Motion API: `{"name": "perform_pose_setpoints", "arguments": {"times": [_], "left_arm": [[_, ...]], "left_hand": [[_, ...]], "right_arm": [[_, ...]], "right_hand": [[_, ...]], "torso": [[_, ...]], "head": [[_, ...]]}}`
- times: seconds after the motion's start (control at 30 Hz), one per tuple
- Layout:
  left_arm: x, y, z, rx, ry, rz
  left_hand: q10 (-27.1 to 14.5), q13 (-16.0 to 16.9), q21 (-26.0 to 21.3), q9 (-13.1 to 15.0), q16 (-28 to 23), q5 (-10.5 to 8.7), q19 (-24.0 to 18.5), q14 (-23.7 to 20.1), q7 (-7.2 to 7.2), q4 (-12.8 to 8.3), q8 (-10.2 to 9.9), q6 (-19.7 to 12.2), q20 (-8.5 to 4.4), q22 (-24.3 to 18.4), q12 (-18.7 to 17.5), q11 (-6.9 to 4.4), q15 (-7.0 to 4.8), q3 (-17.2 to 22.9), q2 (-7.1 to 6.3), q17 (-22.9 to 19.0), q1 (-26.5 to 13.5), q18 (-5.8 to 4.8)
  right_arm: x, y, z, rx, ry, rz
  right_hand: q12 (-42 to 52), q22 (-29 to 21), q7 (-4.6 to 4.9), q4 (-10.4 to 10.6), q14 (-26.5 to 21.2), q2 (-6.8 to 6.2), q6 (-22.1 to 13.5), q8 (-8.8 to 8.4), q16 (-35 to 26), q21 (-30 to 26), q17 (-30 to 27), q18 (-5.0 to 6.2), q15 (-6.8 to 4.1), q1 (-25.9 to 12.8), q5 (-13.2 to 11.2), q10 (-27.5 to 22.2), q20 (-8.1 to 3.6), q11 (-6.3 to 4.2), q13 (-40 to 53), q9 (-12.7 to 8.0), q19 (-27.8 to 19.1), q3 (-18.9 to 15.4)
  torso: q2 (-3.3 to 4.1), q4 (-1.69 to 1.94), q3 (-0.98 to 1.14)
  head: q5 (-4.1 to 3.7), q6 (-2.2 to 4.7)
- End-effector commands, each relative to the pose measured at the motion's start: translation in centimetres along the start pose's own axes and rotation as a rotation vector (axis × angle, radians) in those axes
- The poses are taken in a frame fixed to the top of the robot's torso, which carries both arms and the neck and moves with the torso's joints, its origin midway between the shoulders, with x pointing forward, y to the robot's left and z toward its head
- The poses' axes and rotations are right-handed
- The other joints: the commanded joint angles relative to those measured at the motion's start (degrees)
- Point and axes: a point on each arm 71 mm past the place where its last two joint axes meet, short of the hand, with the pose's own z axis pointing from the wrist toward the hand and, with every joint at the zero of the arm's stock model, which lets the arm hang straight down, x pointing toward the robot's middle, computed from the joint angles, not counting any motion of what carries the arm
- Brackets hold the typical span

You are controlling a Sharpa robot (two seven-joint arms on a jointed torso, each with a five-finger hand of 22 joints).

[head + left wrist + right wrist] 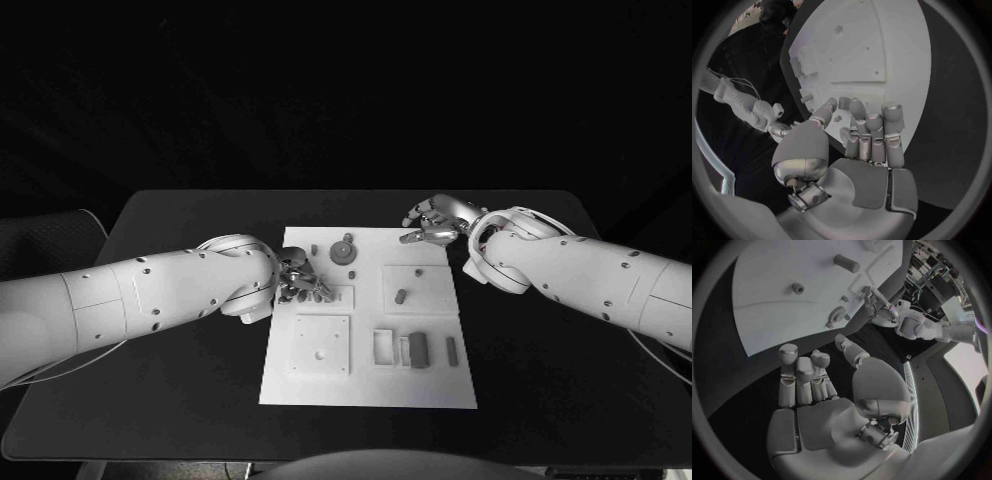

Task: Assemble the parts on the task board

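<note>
The white task board lies mid-table. My left hand hovers over the board's left edge with its fingers partly curled. A small grey piece shows between thumb and fingers; I cannot tell whether it is pinched. My right hand is at the board's far right corner, with its fingers apart and nothing in the palm. Grey parts on the board include a round piece, a peg and a dark block.
A raised square plate sits at the board's near left, a small frame and a thin bar beside the block. The black table surrounds the board. A short cylinder stands on the board.
</note>
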Motion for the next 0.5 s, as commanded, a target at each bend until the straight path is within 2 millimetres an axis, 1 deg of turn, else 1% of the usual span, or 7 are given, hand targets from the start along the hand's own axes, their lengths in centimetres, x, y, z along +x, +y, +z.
{"name": "perform_pose_setpoints", "arguments": {"times": [0.03,0.07,0.13,0.2,0.5], "left_arm": [[0.21,-0.35,0.01,0.002,0.012,0.011],[0.25,-0.42,0.02,0.003,0.013,0.013],[0.29,-0.51,0.02,0.002,0.012,0.016],[0.27,-0.55,0.03,-0.001,0.007,0.018],[0.27,-0.71,0.1,-0.008,-0.002,0.03]], "left_hand": [[0.4,0.0,0.3,0.1,0.3,-0.36,0.3,0.1,-0.09,0.1,0.4,0.5,-0.24,0.8,0.4,-0.12,-0.28,-0.5,0.02,0.1,-0.5,5.48],[0.5,0.0,0.3,0.1,0.3,-0.42,0.3,0.2,-0.11,0.1,0.4,0.5,-0.26,0.8,0.4,-0.14,-0.3,-0.5,0.02,0.1,-0.5,5.49],[0.6,0.0,0.4,0.1,0.4,-1.18,0.4,0.3,-0.2,0.1,0.5,0.7,-0.37,0.9,0.5,-0.23,-0.4,-0.7,0.03,0.1,-0.6,5.52],[0.7,0.1,0.5,0.2,0.6,-2.97,0.5,0.3,-0.29,0.1,0.5,0.8,-0.5,0.9,0.6,-0.32,-0.51,-0.9,0.1,0.2,-0.7,5.56],[1.0,0.1,0.8,0.2,0.8,-3.47,0.7,0.6,-0.44,0.2,0.6,1.1,-0.65,0.9,0.8,-0.48,-0.66,-0.8,0.46,0.2,-0.4,5.61]], "right_arm": [[0.13,0.11,0.01,-0.008,0.013,-0.004],[0.13,0.11,0.01,-0.008,0.012,-0.004],[0.13,0.1,0.0,-0.007,0.012,-0.004],[0.12,0.08,0.0,-0.007,0.012,-0.004],[0.12,0.1,0.0,-0.007,0.012,-0.004]], "right_hand": [[0.3,0.3,0.42,0.3,-0.1,0.07,0.1,0.24,0.3,-0.2,0.0,3.92,-0.21,-0.6,0.2,-0.5,-0.3,0.08,-0.1,-0.1,0.0,0.2],[0.3,0.3,0.42,0.3,-0.1,0.07,0.1,0.24,0.3,-0.2,0.0,3.92,-0.21,-0.6,0.2,-0.5,-0.3,0.08,-0.1,-0.1,0.0,0.2],[0.3,0.3,0.42,0.3,-0.1,0.07,0.1,0.24,0.3,-0.2,0.0,3.92,-0.21,-0.6,0.2,-0.5,-0.3,0.08,-0.1,-0.1,0.0,0.2],[0.3,0.3,0.42,0.3,-0.1,0.07,0.1,0.25,0.3,-0.2,-0.1,3.92,-0.21,-0.6,0.2,-0.5,-0.3,0.08,-0.1,-0.1,0.0,0.2],[0.3,0.3,0.42,0.3,-0.1,0.07,0.1,0.25,0.3,-0.2,-0.1,3.92,-0.21,-0.6,0.2,-0.5,-0.3,0.08,-0.1,-0.1,0.0,0.2]], "torso": [[0.0,-0.02,-0.01],[0.0,-0.02,0.0],[0.0,-0.01,0.0],[0.01,0.0,-0.01],[0.0,0.02,-0.03]], "head": [[-0.05,-0.04],[-0.07,-0.03],[-0.09,-0.03],[-0.11,-0.04],[-0.18,0.01]]}}
